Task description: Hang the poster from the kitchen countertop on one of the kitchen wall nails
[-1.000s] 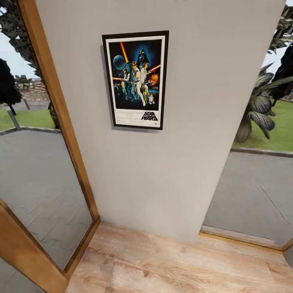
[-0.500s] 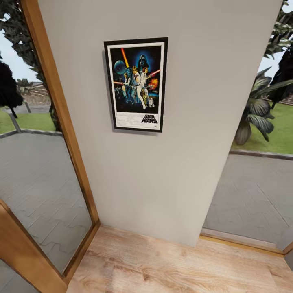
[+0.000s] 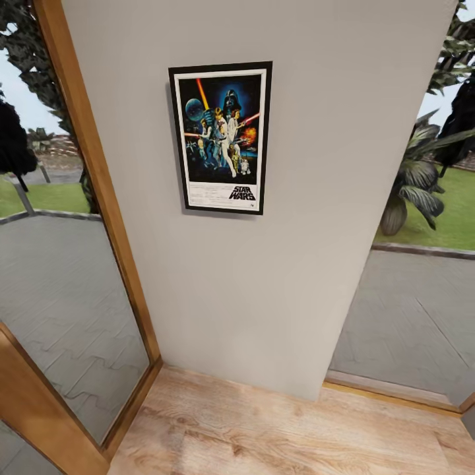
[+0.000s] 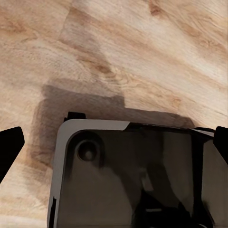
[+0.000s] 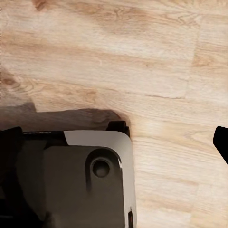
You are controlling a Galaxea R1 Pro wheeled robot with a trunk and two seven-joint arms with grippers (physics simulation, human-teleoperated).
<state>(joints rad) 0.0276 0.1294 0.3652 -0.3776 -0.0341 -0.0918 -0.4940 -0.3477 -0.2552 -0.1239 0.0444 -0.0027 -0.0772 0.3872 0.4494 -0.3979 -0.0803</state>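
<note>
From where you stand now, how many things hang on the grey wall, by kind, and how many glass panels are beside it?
Posters on the wall: 1, the poster.
Glass panels: 2, left panel, right panel.
Total: 3.

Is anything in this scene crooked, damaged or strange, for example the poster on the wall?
Nothing stands out. The poster hangs flat on the grey wall, its frame unbroken; its slight slant matches the wall's edges, so it seems due to the camera angle.

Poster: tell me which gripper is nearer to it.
Cannot tell. Poster hangs on the grey wall; left gripper and right gripper both point down at the wooden floor over the robot's base.
</note>
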